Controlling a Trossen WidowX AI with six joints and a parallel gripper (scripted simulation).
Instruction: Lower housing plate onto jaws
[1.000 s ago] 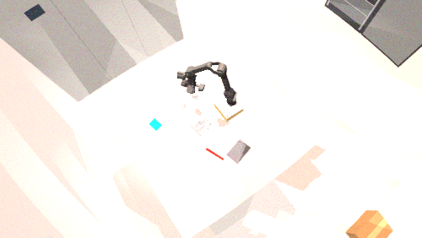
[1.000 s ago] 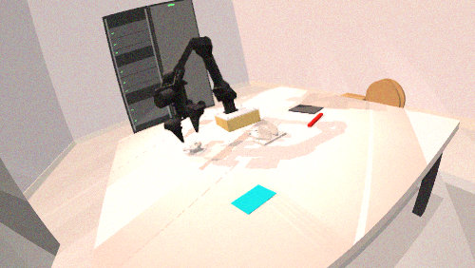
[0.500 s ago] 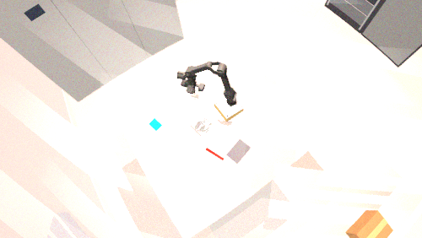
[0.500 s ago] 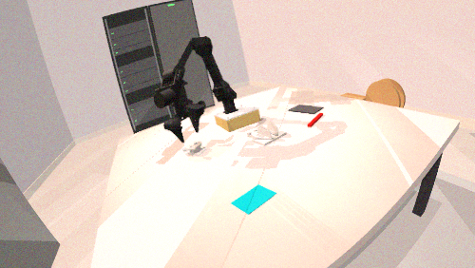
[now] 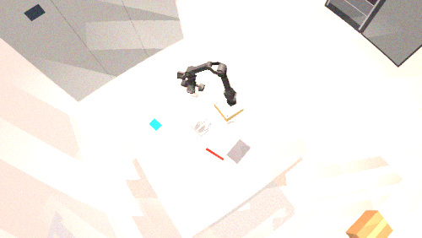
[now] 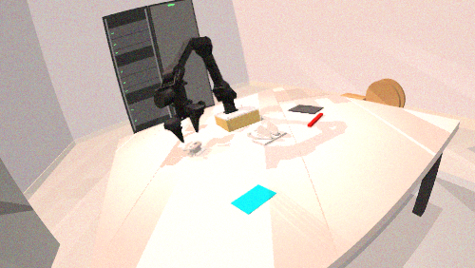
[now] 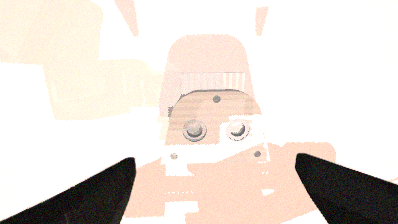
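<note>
The pale housing plate (image 7: 207,111) has two round bores and several small dark holes. It appears as a small white piece (image 6: 194,148) in the exterior view, under the fingers, its tilt unclear. My gripper (image 5: 197,89) (image 6: 190,137) (image 7: 216,162) is wide open and empty just above it, one finger to each side in the wrist view. The two white jaws (image 5: 202,126) (image 6: 270,128) stand on a thin white base (image 6: 275,138), apart from the plate and nearer the table's middle. Glare hides their pins and stubs.
A yellow-sided block (image 5: 227,117) (image 6: 239,120) sits at the arm's base, beside the jaws. A red bar (image 5: 214,154) (image 6: 315,120) and a dark grey pad (image 5: 238,151) (image 6: 305,109) lie beyond the jaws. A cyan square (image 5: 155,124) (image 6: 254,199) lies on the opposite side.
</note>
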